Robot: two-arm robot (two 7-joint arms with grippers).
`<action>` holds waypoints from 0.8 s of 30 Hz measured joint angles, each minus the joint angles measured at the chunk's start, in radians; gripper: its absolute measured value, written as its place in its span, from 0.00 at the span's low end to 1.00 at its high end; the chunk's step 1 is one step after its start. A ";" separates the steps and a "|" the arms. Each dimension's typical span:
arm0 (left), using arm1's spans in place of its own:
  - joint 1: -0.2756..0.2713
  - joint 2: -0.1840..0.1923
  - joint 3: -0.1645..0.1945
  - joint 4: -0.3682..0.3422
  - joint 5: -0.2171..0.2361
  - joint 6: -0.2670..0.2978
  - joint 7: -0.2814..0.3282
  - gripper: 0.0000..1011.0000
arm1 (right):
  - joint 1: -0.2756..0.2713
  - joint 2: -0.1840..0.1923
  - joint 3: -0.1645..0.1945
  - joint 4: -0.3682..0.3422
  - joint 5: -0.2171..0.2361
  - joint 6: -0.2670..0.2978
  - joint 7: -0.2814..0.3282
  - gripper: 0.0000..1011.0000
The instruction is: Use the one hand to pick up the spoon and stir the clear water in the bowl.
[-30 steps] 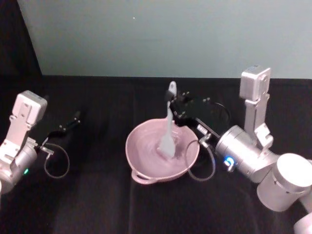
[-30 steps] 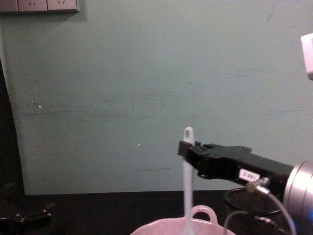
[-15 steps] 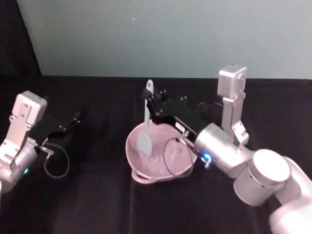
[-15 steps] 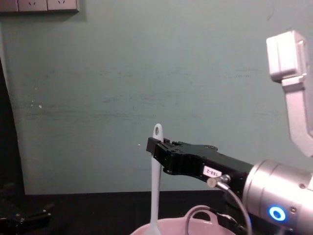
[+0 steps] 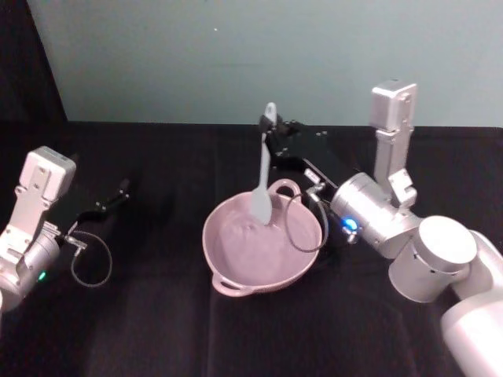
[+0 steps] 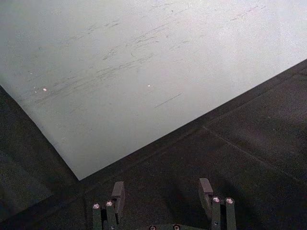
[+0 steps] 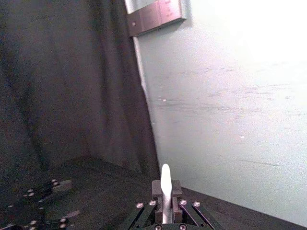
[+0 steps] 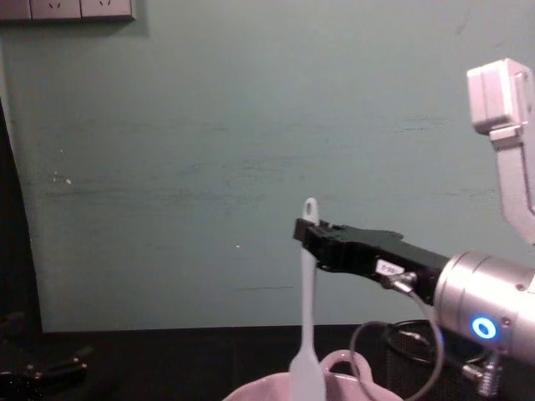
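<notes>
Near the surface's (image 5: 157, 330) left edge, your left hand (image 5: 110, 200) lies low over the black cloth. It is a slim black piece on a silver wrist. In the left wrist view its two dark fingers (image 6: 117, 194) stand spread apart with nothing between them.

At the middle of the surface sits the bowl (image 5: 211, 236). It is round, smooth and pale pink, with a small rounded loop handle (image 5: 284, 187) on the rim towards the far edge. In the chest view the rim (image 8: 251, 393) shows at the bottom edge.

Over the far half of the bowl the spoon (image 5: 263, 177) stands nearly upright. It is long, slim, white plastic, with a small oval hole at the top of the handle and a flat, pale head lowest. In the chest view the head (image 8: 308, 376) reaches down to rim level. You cannot tell whether it touches the water.

Your right hand (image 5: 271, 135) is black and blocky with a small white label, and it pinches the spoon's handle just under the hole. The right wrist view shows its fingers (image 7: 175, 188) pressed against the white handle from both sides. Behind the hand comes a thick, brushed silver cylinder (image 5: 369, 216) with a glowing blue ring light (image 5: 350, 225). A thin grey cable (image 5: 302, 224) loops down over the bowl's right rim.
</notes>
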 joint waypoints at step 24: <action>0.000 0.000 0.000 0.000 0.000 0.000 0.000 1.00 | -0.150 0.053 -0.026 -0.219 -0.028 0.055 0.002 0.11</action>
